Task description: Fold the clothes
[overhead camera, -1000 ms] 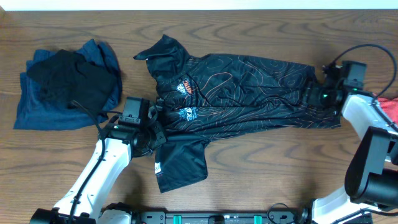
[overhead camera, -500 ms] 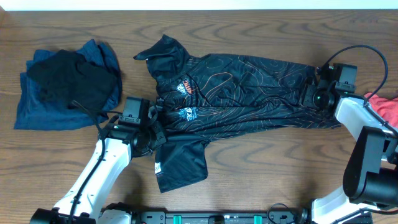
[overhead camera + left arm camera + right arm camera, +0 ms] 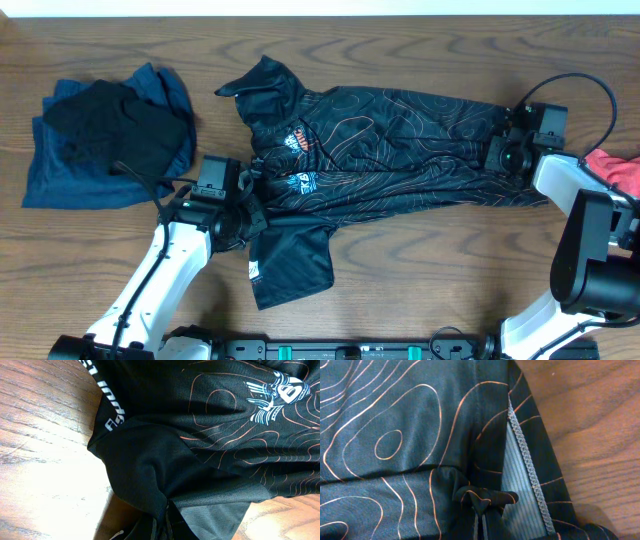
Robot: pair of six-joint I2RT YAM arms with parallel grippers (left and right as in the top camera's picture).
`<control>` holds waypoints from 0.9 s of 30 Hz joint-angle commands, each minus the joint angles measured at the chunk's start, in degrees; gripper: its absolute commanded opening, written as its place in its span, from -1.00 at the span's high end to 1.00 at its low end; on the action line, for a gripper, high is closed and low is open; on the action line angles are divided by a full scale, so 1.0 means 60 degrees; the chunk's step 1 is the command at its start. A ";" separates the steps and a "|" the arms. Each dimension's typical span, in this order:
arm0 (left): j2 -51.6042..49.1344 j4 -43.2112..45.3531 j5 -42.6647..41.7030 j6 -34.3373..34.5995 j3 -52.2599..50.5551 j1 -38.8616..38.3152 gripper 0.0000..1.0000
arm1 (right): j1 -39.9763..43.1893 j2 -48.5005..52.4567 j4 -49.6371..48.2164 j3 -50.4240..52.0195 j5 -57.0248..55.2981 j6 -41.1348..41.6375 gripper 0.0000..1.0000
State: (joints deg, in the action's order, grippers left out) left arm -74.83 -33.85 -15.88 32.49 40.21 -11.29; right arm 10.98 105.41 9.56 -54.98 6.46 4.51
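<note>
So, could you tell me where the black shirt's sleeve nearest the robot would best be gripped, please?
Probably the cuff edge, approached from the table's near side: the sleeve lies flat, spread toward that side, its hem clear of the shirt body and of the left hand, shut on fabric at the sleeve's root.

Wooden table (image 3: 400,260): dark brown, wavy grain running L-R, fills overhead view. White strip (image 3: 320,6) along far edge, top of frame. 2 wrist views: same wood; left-wrist patch paler, w/ glare.
</note>
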 commanded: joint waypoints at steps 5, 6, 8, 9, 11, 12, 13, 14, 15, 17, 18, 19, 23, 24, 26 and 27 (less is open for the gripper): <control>-0.0051 0.0011 0.0321 -0.0164 0.0015 0.0058 0.88 | -0.0095 -0.0834 -0.1013 -0.1191 0.0452 0.0783 0.98; -0.0051 0.0015 0.0342 -0.0160 0.0015 0.0058 0.88 | -0.0091 -0.0914 -0.1348 -0.1428 0.0379 0.1002 0.98; -0.0051 0.0044 0.0342 -0.0160 0.0015 0.0058 0.88 | -0.0095 -0.0918 -0.1843 -0.1858 0.0168 0.1228 0.98; -0.0051 0.0055 0.0342 -0.0160 0.0015 0.0058 0.88 | -0.0095 -0.0871 -0.1974 -0.2011 -0.0098 0.1333 0.98; -0.0051 0.0091 0.0339 -0.0160 0.0015 0.0058 0.88 | -0.0102 -0.0743 -0.2211 -0.2164 -0.0656 0.1734 0.88; -0.0051 0.0117 0.0342 -0.0160 0.0015 0.0058 0.88 | -0.0102 -0.0670 -0.2320 -0.2167 -0.0681 0.1796 0.67; -0.0051 0.0149 0.0342 -0.0160 0.0015 0.0058 0.88 | -0.0102 -0.0561 -0.2331 -0.2167 -0.0674 0.1792 0.31; -0.0051 0.0164 0.0342 -0.0160 0.0015 0.0058 0.88 | -0.0113 -0.0488 -0.2218 -0.2167 -0.0641 0.1781 -0.03; -0.0051 0.0186 0.0339 -0.0160 0.0015 0.0058 0.88 | -0.0113 -0.0412 -0.2000 -0.2164 -0.0605 0.1759 -0.15; -0.0051 0.0200 0.0342 -0.0160 0.0015 0.0058 0.88 | -0.0113 -0.0350 -0.1209 -0.2164 -0.0543 0.1574 -0.47; -0.0051 0.0200 0.0342 -0.0160 0.0015 0.0058 0.88 | -0.0109 -0.0350 -0.0805 -0.2164 -0.0546 0.1399 -0.64; -0.0051 0.0200 0.0339 -0.0160 0.0015 0.0058 0.88 | -0.0095 -0.0361 -0.0321 -0.2164 -0.0550 0.1195 -0.75; -0.0051 0.0193 0.0339 -0.0164 0.0015 0.0058 0.88 | 0.0004 -0.0444 0.1898 -0.2164 -0.1708 0.1104 -0.91; -0.0051 0.0193 0.0339 -0.0164 0.0015 0.0058 0.88 | 0.0040 -0.0444 0.2510 -0.2164 -0.2160 0.1220 -0.94; -0.0051 0.0197 0.0342 -0.0160 0.0015 0.0058 0.88 | 0.0113 -0.0444 0.3541 -0.2160 -0.2736 0.1464 -0.98; -0.0051 0.0200 0.0342 -0.0160 0.0015 0.0058 0.88 | 0.0138 -0.0444 0.3963 -0.2157 -0.2841 0.1464 -0.98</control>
State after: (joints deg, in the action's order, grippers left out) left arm -74.85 -32.64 -14.61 32.49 40.18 -11.25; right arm 11.03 102.37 30.35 -67.72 -3.66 12.23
